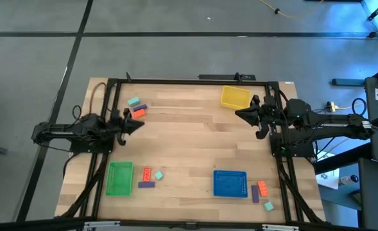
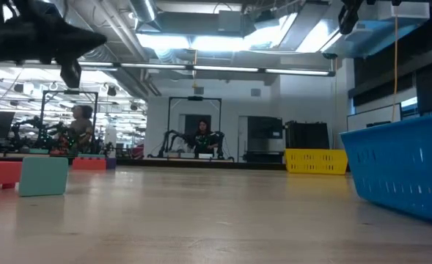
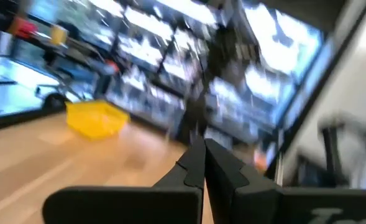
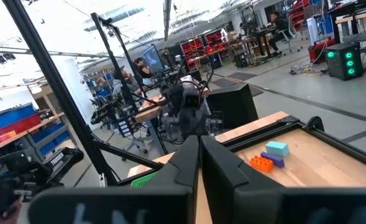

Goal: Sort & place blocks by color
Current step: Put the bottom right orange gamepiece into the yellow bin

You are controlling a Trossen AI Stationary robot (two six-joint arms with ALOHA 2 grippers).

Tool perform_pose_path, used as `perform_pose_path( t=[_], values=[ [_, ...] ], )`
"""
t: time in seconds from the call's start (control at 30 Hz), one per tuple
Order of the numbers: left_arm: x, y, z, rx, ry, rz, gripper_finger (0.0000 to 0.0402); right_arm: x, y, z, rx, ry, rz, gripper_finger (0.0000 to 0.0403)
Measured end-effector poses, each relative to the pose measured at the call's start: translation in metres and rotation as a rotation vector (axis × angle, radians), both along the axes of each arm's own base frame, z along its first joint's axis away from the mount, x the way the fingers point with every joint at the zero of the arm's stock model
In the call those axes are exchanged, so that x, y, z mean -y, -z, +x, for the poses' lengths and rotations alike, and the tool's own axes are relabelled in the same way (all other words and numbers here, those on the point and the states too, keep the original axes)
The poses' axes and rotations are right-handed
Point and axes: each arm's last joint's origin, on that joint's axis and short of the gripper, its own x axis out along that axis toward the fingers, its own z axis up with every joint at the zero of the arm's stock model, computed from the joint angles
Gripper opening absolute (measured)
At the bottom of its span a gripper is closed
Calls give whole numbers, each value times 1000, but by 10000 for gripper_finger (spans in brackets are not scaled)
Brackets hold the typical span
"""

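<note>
Left gripper (image 1: 139, 124) hangs over the table's left side, fingers pressed together, holding nothing. Just beyond it toward the far edge lies a cluster of three blocks: a mint block (image 1: 133, 101), a purple block (image 1: 141, 107) and an orange-red block (image 1: 137, 113), none touching the gripper. Right gripper (image 1: 240, 113) hangs over the right side, fingers likewise closed and empty, just beside the yellow tray (image 1: 235, 97) near the far edge. Green tray (image 1: 119, 178) sits by the near-left corner, with a second group beside it: an orange-red bar (image 1: 147, 174), a mint cube (image 1: 158, 174) and a purple bar (image 1: 146, 184), well apart from both grippers. Blue tray (image 1: 230, 183) sits near the near edge on the right; beside it toward the near-right corner lie an orange-red piece (image 1: 262, 188), a purple piece (image 1: 255, 193) and a mint piece (image 1: 268, 206), also well clear of the grippers.
</note>
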Motion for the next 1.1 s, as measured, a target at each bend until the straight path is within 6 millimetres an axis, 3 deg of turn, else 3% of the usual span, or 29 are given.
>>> perform_pose_path(
  t=[0.17,0.5,0.67,0.8,1.1],
  values=[
    [-1,-20,1,79,-50,-1,0,0,0,0,1,1,-8,22],
    [0,-95,37,-98,-42,271,0,0,-1,0,8,6,-46,22],
    [0,-120,50,-155,-46,331,0,0,-4,-1,43,7,-46,22],
    [0,-133,50,-120,-52,330,0,0,-6,-1,62,7,-48,22],
    [0,-136,49,-104,-55,331,0,0,-11,-2,122,5,-29,22]
  ],
)
